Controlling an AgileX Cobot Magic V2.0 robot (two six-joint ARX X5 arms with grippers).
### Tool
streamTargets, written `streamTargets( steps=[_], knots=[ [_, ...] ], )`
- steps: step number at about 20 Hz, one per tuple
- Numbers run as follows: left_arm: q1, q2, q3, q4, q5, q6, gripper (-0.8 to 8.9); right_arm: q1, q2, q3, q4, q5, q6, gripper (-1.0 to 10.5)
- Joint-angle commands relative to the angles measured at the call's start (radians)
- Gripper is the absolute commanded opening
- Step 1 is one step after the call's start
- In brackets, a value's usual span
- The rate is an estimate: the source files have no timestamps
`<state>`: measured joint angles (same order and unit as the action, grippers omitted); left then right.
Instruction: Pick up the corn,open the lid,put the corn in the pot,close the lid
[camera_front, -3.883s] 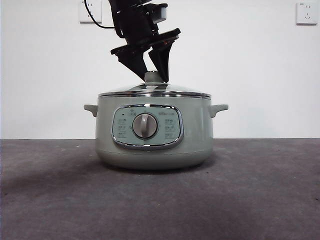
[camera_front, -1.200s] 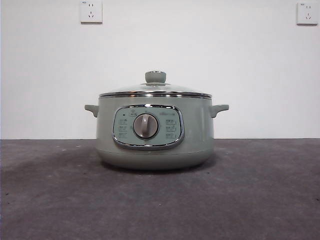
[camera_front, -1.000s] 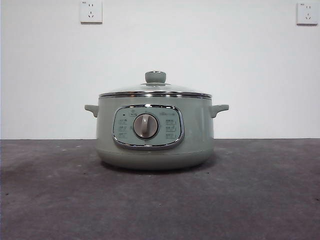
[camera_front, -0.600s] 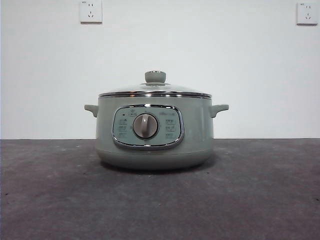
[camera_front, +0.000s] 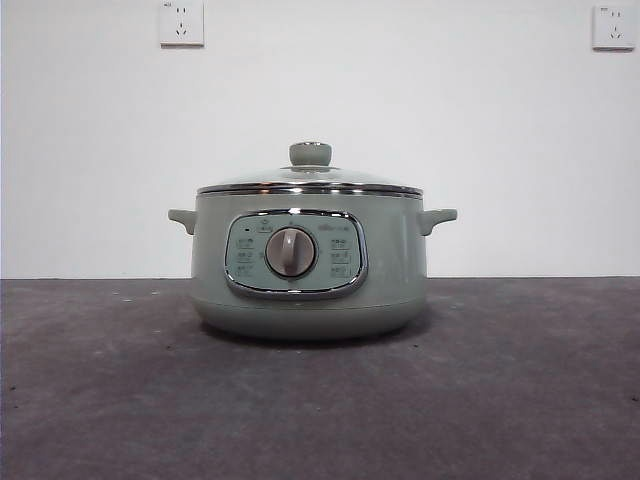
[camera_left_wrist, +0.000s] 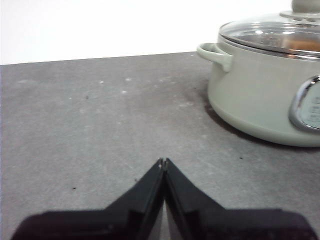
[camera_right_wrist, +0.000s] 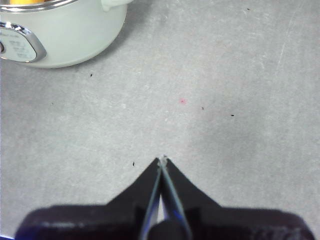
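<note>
The pale green pot (camera_front: 310, 290) stands in the middle of the table with the glass lid (camera_front: 310, 180) resting shut on it and the knob (camera_front: 311, 153) upright. The corn shows as an orange-yellow patch through the glass in the left wrist view (camera_left_wrist: 302, 46) and at the pot's rim in the right wrist view (camera_right_wrist: 25, 2). My left gripper (camera_left_wrist: 163, 161) is shut and empty above the bare table, off to the side of the pot (camera_left_wrist: 250, 100). My right gripper (camera_right_wrist: 162, 159) is shut and empty, away from the pot (camera_right_wrist: 70, 30). Neither arm shows in the front view.
The dark grey table (camera_front: 500, 400) runs to a white wall with two sockets (camera_front: 181, 22) (camera_front: 612, 25). A small pink speck (camera_right_wrist: 183, 101) lies on the table ahead of the right gripper.
A gripper that was at the lid's knob 3.3 s ago has left the front view. The lid stays on the pot. Neither the pot nor the lid has moved in the last second.
</note>
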<state>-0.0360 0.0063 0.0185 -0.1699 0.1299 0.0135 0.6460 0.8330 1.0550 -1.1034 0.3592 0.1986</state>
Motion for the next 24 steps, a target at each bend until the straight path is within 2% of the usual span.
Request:
streamTargets(
  steps=[1, 15, 17, 18, 20, 22, 24],
  knots=[
    [-0.01, -0.003, -0.01, 0.011, 0.002, -0.01, -0.03, 0.001, 0.001, -0.012, 0.004, 0.001, 0.008, 0.0],
    [-0.009, 0.031, -0.01, 0.01, 0.001, -0.01, -0.03, -0.023, -0.028, -0.012, 0.004, 0.008, 0.007, 0.0],
    [-0.009, 0.036, -0.01, 0.01, 0.001, -0.01, -0.03, -0.072, -0.052, -0.018, 0.034, 0.027, -0.046, 0.0],
    [-0.009, 0.038, -0.01, 0.01, 0.001, -0.01, -0.03, -0.114, -0.081, -0.044, 0.096, 0.027, -0.045, 0.0],
    [-0.009, 0.042, -0.01, 0.01, 0.001, -0.01, -0.03, -0.213, -0.172, -0.175, 0.326, 0.014, -0.043, 0.0],
    [-0.009, 0.045, -0.01, 0.01, 0.001, -0.01, -0.03, -0.321, -0.301, -0.399, 0.634, -0.07, -0.045, 0.0],
    [-0.009, 0.049, -0.01, 0.009, 0.001, -0.01, -0.03, -0.421, -0.425, -0.614, 0.874, -0.164, -0.045, 0.0]
  ],
)
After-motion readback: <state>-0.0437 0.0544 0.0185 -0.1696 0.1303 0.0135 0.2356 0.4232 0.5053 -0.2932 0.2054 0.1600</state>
